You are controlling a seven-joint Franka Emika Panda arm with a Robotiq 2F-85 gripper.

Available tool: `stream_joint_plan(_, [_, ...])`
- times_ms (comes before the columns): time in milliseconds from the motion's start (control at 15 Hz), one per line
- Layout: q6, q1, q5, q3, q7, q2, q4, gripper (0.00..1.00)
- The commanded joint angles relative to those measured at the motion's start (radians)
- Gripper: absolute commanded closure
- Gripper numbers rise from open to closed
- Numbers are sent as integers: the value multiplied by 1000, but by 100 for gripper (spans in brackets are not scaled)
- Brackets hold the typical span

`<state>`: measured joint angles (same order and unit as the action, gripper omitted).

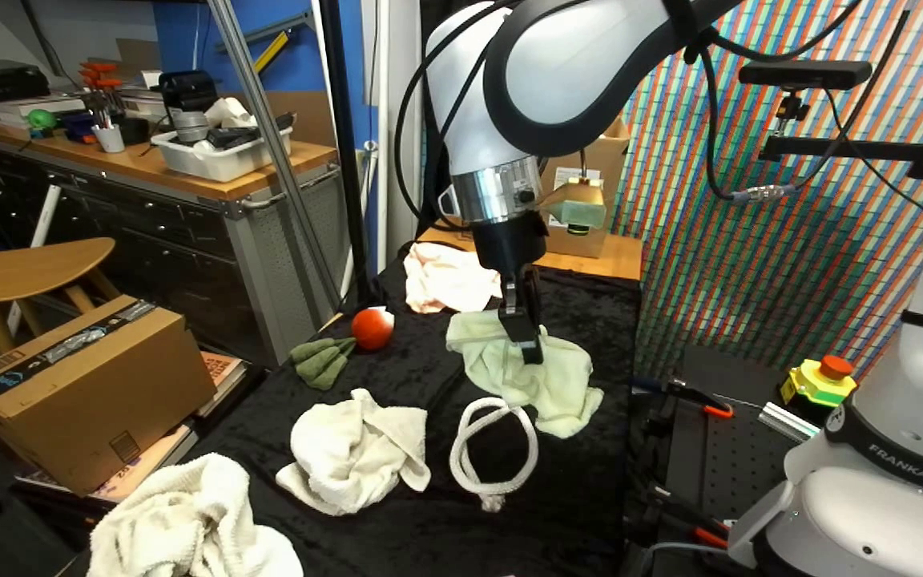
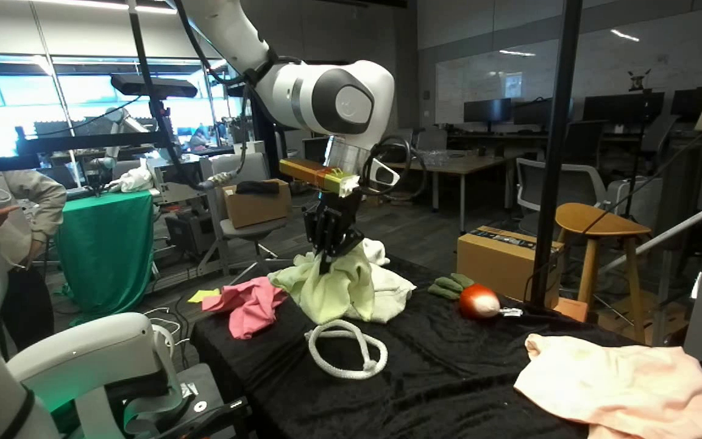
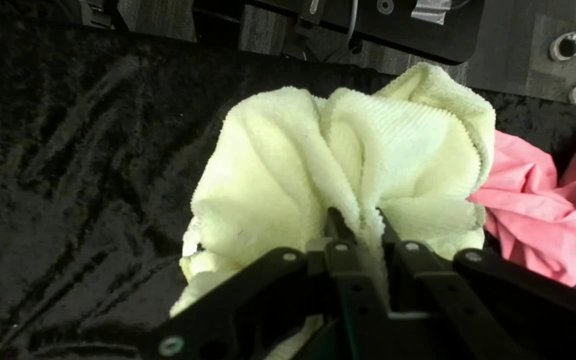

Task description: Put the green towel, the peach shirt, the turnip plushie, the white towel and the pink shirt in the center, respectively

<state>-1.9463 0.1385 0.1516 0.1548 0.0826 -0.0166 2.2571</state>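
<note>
One white bin (image 1: 209, 165), well apart from the pincer (image 3: 359, 222), held jumbled items (image 1: 231, 136) | taped cardboard box (image 1: 101, 405), also apart, hid its contents | pincer was clamped on green towel (image 3: 268, 190), bunched between and beneath its jaws

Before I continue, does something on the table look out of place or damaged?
One thing: the pink shirt lies at the very edge of the black-covered table and seems to reach past it, so it might slip. I notice no damage.
</note>
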Motion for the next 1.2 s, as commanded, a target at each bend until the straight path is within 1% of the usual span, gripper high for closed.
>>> stream_joint_plan(0, [20,18,39,11,2,-5,-33,56])
stream_joint_plan(267, [25,25,59,13,-14,-26,-69,26])
stream_joint_plan(333, [26,24,62,12,-17,-31,-78,17])
stream_joint_plan(467, [17,16,49,3,-32,-45,-101,5])
stream_joint_plan(533, [11,11,39,-3,-41,-52,-114,0])
stream_joint_plan(667, [6,-10,11,-26,-40,-77,-157,0])
stream_joint_plan(867, [41,-51,-34,-71,-26,-133,-257,0])
stream_joint_plan(1133, [104,-112,-88,-131,-7,-259,-440,0])
